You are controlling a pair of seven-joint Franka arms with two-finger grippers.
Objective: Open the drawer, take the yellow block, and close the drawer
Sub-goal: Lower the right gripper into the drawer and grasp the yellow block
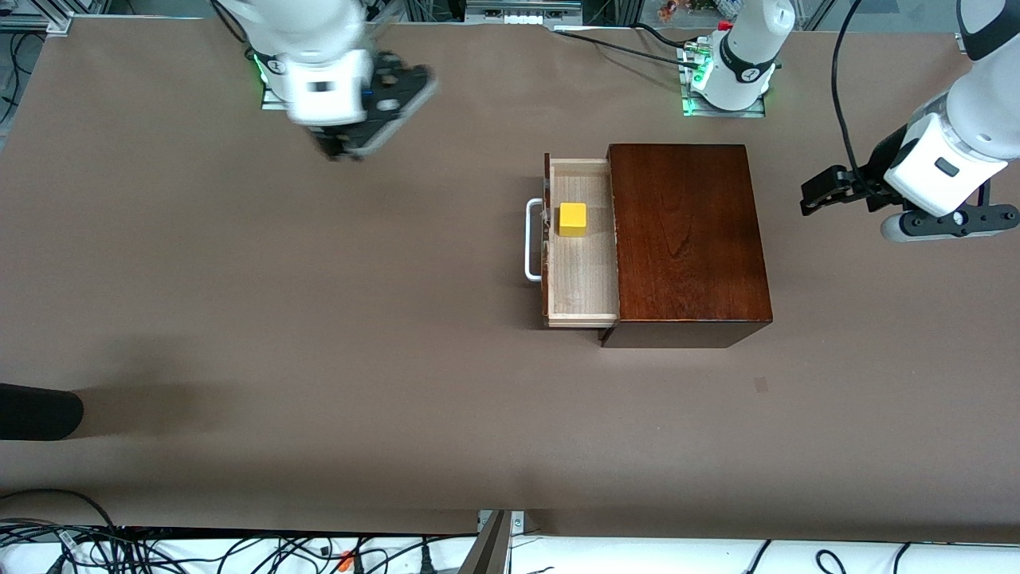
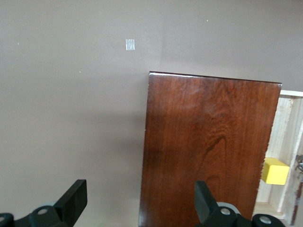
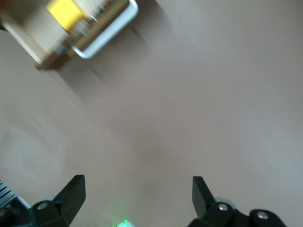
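The dark reddish-brown wooden box stands mid-table with its drawer pulled out toward the right arm's end. The drawer's white bar handle is free. The yellow block sits on the drawer's pale floor, close to the drawer front. My right gripper hangs open and empty over bare table near the right arm's base, well apart from the handle and the block. My left gripper is open and empty, up beside the box at the left arm's end. The block also shows in the left wrist view.
A black object pokes in at the table's edge at the right arm's end. A small tape mark lies nearer the front camera than the box. Cables run along the near edge. Both arm bases stand along the table edge farthest from the front camera.
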